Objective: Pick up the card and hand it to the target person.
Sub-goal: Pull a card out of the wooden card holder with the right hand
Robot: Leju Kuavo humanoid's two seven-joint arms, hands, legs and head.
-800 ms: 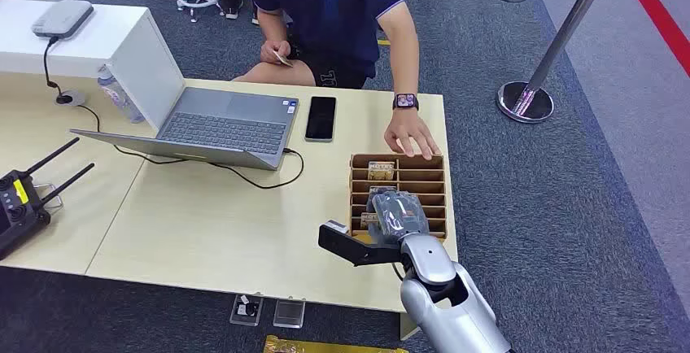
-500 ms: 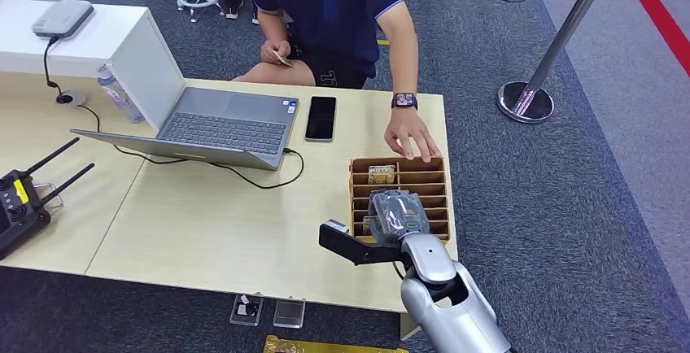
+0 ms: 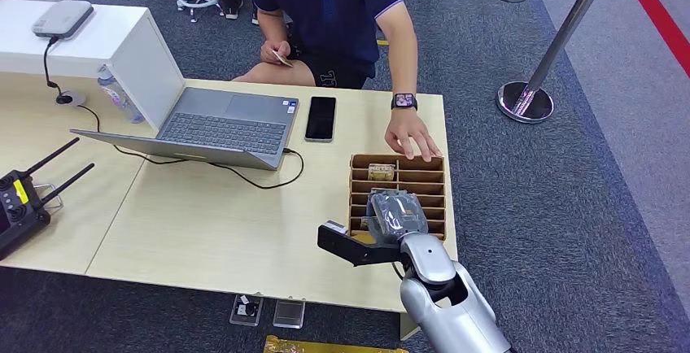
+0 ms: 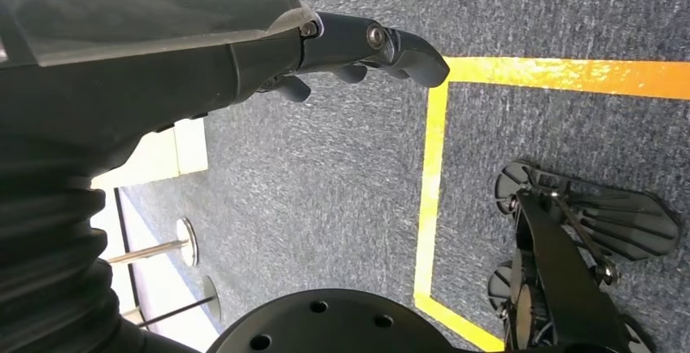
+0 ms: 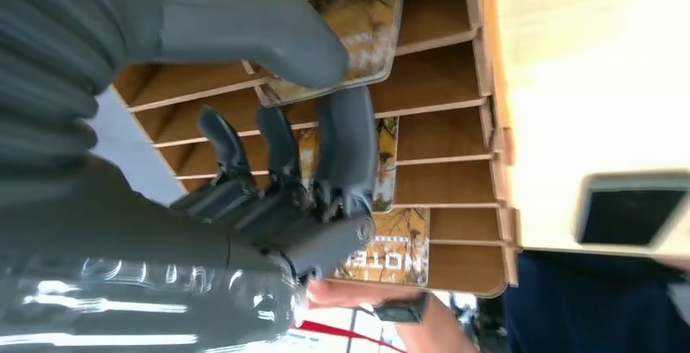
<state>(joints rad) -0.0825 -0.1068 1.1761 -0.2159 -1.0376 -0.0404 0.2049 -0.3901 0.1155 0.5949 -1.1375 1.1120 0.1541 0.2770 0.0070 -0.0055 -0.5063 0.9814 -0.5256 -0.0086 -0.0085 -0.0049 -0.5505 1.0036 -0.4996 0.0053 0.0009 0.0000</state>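
A wooden slotted card holder point(image 3: 423, 186) stands at the table's right end, with patterned cards upright in its slots. My right hand point(image 3: 393, 213) reaches down into its near slots. In the right wrist view the thumb point(image 5: 244, 23) lies on one card point(image 5: 370, 28) and a dark finger point(image 5: 346, 137) meets that card's other side, so the card is pinched while still in its slot. Two more cards point(image 5: 386, 158) point(image 5: 390, 251) stand in the slots beyond. The person's hand point(image 3: 411, 140) rests on the holder's far edge. My left hand point(image 4: 244, 52) hangs over the carpet, fingers loosely apart, holding nothing.
A person in a dark shirt point(image 3: 334, 3) sits across the table, holding a card point(image 3: 282, 58) in the other hand. A laptop point(image 3: 220, 121) and a black phone point(image 3: 320, 117) lie on the table, a remote controller point(image 3: 20, 202) at its left. A stanchion base point(image 3: 526, 101) stands right.
My right hand has edged slightly toward the holder's left column and lower into the slots, covering the middle cards. The person's hand has stayed on the far edge.
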